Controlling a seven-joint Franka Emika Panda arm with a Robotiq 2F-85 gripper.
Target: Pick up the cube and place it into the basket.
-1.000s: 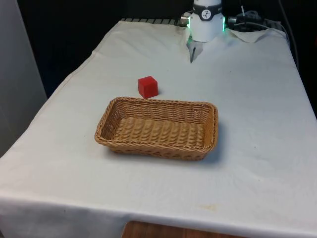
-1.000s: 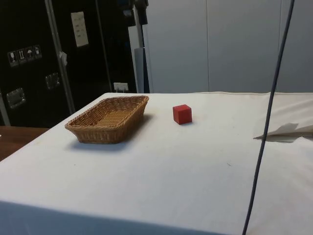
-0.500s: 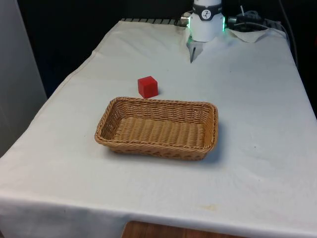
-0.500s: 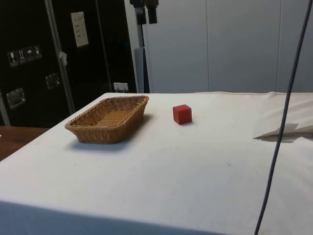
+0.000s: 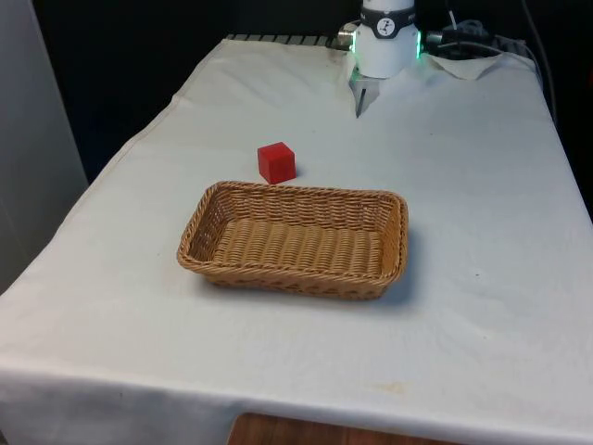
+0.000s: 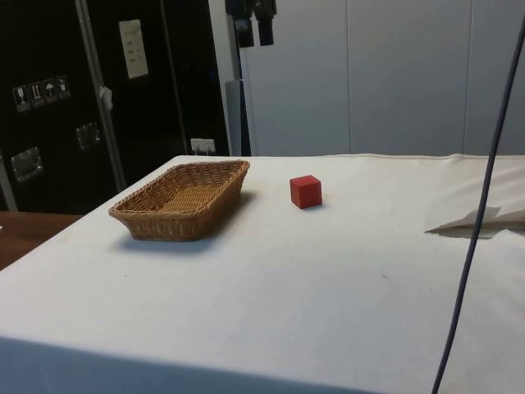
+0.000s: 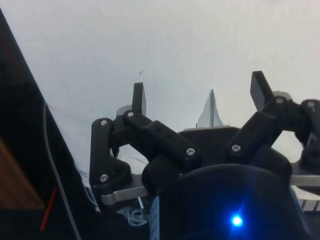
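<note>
A red cube (image 5: 276, 161) sits on the white cloth just behind the basket's far rim, towards the front view's left. In the side view the cube (image 6: 305, 191) stands a short way to the right of the basket (image 6: 168, 223). The woven wicker basket (image 5: 306, 192) is rectangular, shallow and holds nothing. My black gripper (image 6: 254, 34) hangs high above the table, over the space between basket and cube in the side view. In the wrist view the gripper (image 7: 198, 89) is open, its fingers (image 7: 138, 95) wide apart above bare white cloth, with nothing between them.
The robot's base (image 5: 384, 42) stands at the table's far end. A dark cable (image 6: 480, 205) hangs down at the side view's right, above a raised fold of cloth (image 6: 484, 220). White cloth (image 5: 482, 213) lies around the basket on all sides.
In the side view the gripper has moved to the right and slightly down along the top of the picture. The hanging cable has swung right. Cube and basket have not moved.
</note>
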